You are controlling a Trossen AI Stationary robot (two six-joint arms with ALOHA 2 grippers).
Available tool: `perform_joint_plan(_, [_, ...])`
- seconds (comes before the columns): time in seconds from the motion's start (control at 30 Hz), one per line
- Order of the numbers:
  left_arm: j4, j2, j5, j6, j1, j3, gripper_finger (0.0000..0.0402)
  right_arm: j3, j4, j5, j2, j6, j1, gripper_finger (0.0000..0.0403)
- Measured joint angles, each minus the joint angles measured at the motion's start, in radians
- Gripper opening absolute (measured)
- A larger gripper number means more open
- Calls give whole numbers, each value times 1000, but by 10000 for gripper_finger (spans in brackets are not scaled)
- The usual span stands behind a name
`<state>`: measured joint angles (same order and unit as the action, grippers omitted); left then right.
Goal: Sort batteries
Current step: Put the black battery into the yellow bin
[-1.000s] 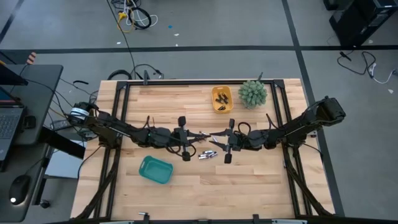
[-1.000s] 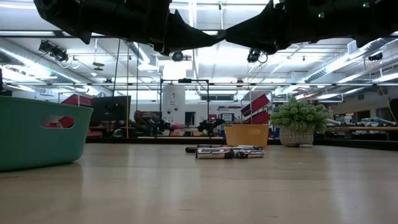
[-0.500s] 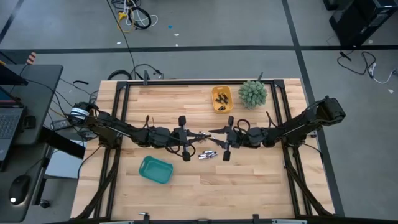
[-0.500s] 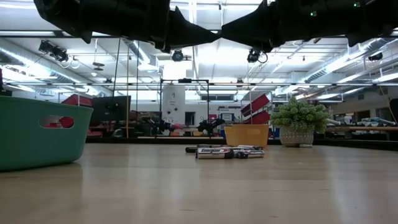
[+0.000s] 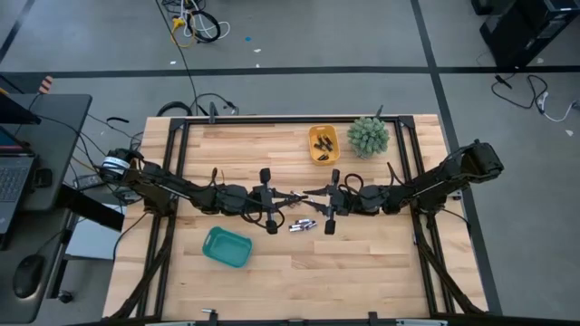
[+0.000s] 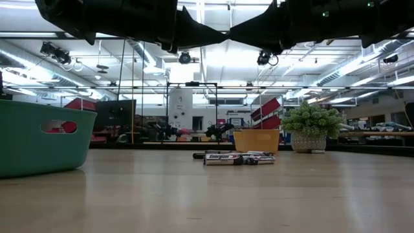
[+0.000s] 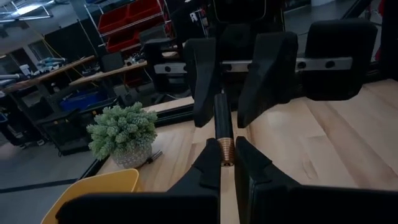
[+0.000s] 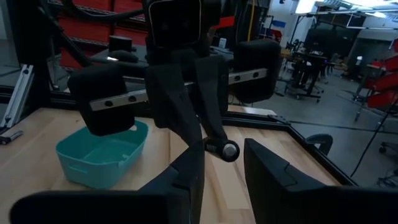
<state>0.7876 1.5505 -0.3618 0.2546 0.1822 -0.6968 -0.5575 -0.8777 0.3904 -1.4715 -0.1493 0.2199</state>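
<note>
My left gripper (image 5: 296,196) is above the table's middle, shut on a dark battery (image 7: 221,121) with a copper-coloured end. My right gripper (image 5: 311,192) faces it, open. Its two fingers (image 7: 202,81) stand on either side of the battery's free end (image 8: 227,150), with a gap on each side. Several loose batteries (image 5: 304,224) lie on the table below the grippers; they also show in the low view (image 6: 233,158). A yellow tray (image 5: 323,145) at the far side holds dark batteries. A teal tray (image 5: 227,246) stands at the near left. My left gripper pinches the battery's copper-coloured end (image 7: 225,151) between its two fingers. The fingers come level from the table's left and lie along the battery. The battery sticks out past the fingertips toward my right gripper, lifted clear of the table.
A small potted plant (image 5: 368,136) stands at the far right beside the yellow tray. The table's black frame rails (image 5: 177,163) run along both sides. Bare wood lies toward the near edge (image 5: 344,272).
My right gripper has moved toward the table's left, closing in on my left gripper, so its open fingers now stand around the held battery's free end. My left gripper and the battery have kept still.
</note>
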Motion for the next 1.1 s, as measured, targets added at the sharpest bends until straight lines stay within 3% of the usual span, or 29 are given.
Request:
perform_joint_plan(0.37, [-13,0,-6,0,-12,0,6,0,-3,0,0,0,-1,78])
perform_joint_plan(0.8, [-20,0,-6,0,-13,0,8,0,1,-6,0,-1,-12,17])
perform_joint_plan(1.1, [-14,0,-6,-5,-13,0,73,0,9,-1,0,15,-24,16])
